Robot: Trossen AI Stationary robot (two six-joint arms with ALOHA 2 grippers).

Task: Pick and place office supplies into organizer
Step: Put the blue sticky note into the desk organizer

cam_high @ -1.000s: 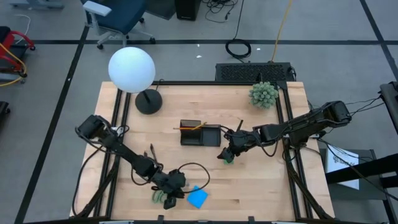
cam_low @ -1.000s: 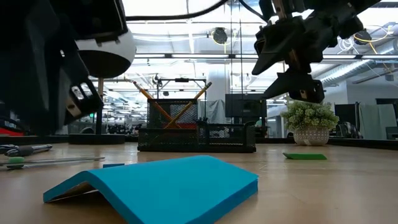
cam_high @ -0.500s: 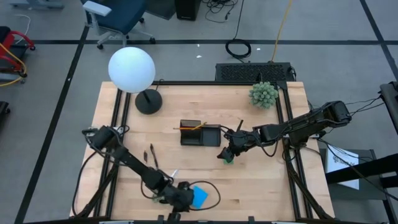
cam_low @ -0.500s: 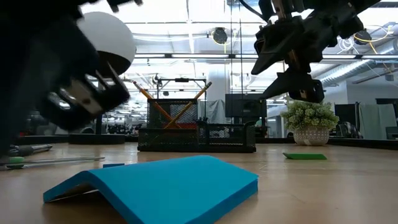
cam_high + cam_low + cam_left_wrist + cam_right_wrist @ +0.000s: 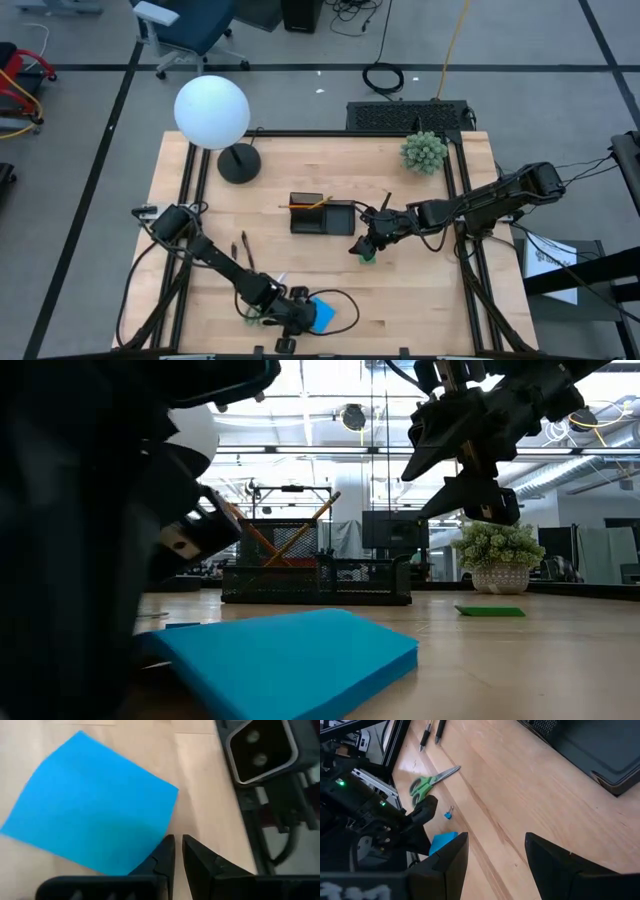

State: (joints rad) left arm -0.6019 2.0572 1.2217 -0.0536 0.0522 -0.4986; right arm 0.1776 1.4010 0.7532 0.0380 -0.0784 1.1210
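The blue pad (image 5: pixel 321 315) lies flat near the table's near edge. My left gripper (image 5: pixel 291 320) stands at its left edge, pointing down; in the left wrist view the fingers (image 5: pixel 178 846) are shut to a narrow slit at the blue pad (image 5: pixel 95 805). The green-handled scissors (image 5: pixel 427 784) lie just left of it, two dark pens (image 5: pixel 243 250) farther back. The black organizer (image 5: pixel 322 215) holds orange pencils. My right gripper (image 5: pixel 366 243) hovers open, right of the organizer, above the green eraser (image 5: pixel 490 611). My left gripper comes at the blue pad's left edge (image 5: pixel 159 827) from above, pointing down, one fingertip (image 5: pixel 167 845) over that edge and the other over bare wood. Whether the tips touch the pad I cannot tell.
A white globe lamp (image 5: pixel 212 110) with a round black base (image 5: pixel 238 162) stands at the far left, and a spiky plant ball (image 5: pixel 424 152) at the far right. A small blue clip (image 5: pixel 448 813) lies near the scissors. Bare wood stretches between pad and organizer.
My left gripper has moved from over the scissors toward the table's right, along the near edge, and now stands at the blue pad's left edge. In the low view the arm now hides the pad's left end. The right arm has kept still.
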